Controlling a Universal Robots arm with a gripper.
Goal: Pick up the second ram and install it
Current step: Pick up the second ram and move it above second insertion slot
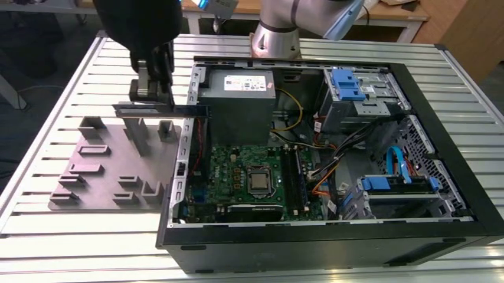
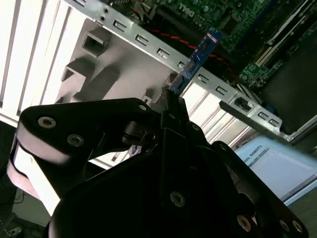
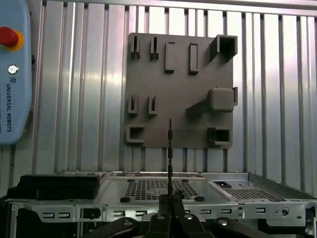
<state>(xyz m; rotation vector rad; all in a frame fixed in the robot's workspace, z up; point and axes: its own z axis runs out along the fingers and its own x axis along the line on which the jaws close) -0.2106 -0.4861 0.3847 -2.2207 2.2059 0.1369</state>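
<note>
- Above the holder plate's (image 1: 94, 177) far edge, at ten o'clock from the CPU socket (image 1: 260, 180) in the exterior view: the second ram (image 1: 193, 109), lying level, off the plate.
- I see the gripper (image 1: 153, 100) with its fingers clamped on the stick.
- One end reaches across the side wall of the open computer case (image 1: 441, 147).
- The motherboard (image 1: 232, 162) sits at five o'clock from the stick, well apart.
</note>
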